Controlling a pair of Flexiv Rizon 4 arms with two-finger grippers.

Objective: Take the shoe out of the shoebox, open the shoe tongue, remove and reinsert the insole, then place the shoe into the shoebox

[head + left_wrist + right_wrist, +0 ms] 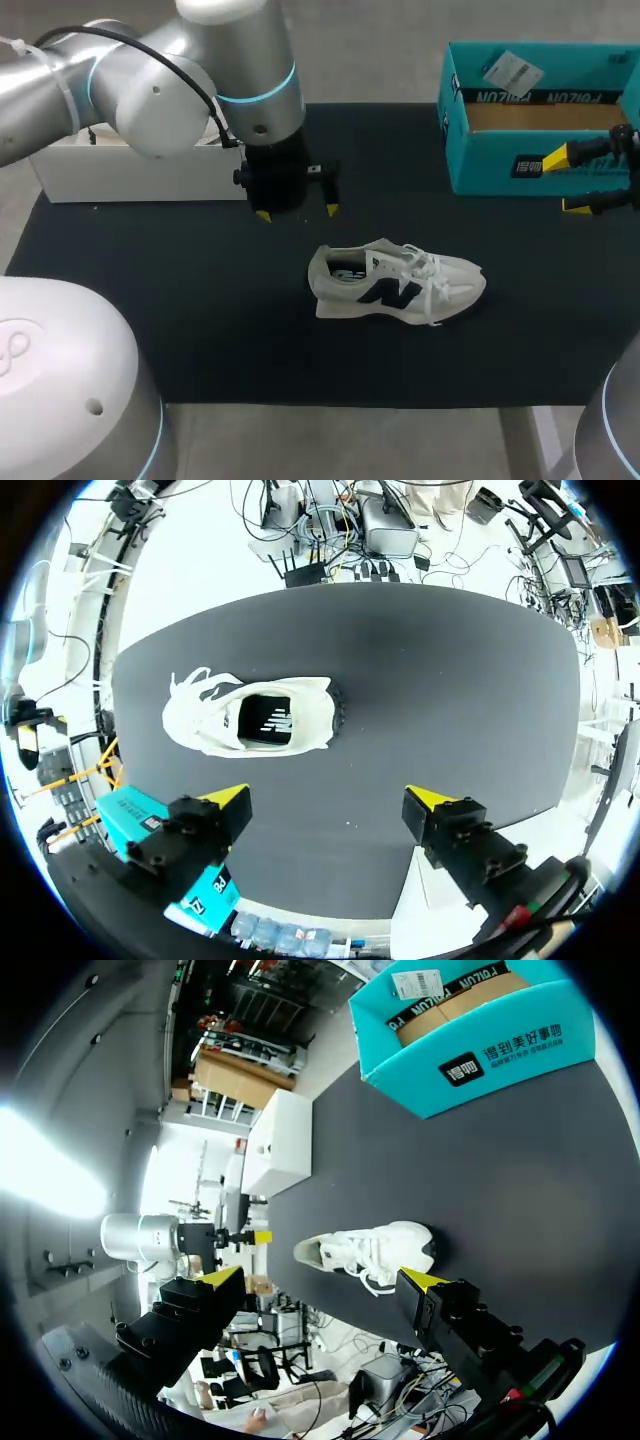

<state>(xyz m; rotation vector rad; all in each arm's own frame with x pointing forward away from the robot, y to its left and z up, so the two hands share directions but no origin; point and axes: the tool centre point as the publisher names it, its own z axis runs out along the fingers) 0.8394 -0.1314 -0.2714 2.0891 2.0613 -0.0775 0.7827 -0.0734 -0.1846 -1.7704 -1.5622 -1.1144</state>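
A white sneaker (398, 282) with a dark side logo stands upright on the black mat (150, 300), toe pointing right, laces loose. From the left wrist view the sneaker (250, 715) lies ahead of the fingers, its dark insole showing through the opening. My left gripper (298, 212) hangs open just behind the heel, nothing between its yellow tips; in its own view the left gripper (328, 802) stands wide. The teal shoebox (480, 160) sits at the back right, lid off. My right gripper (568, 183) is open in front of the box. The right gripper (322, 1278) faces the sneaker (370, 1248) and shoebox (480, 1045).
A white box (130, 165) sits at the back left edge of the mat, behind my left arm. The teal shoebox (125, 815) shows beside the left gripper's finger. Bare mat stretches in front of and to the left of the sneaker.
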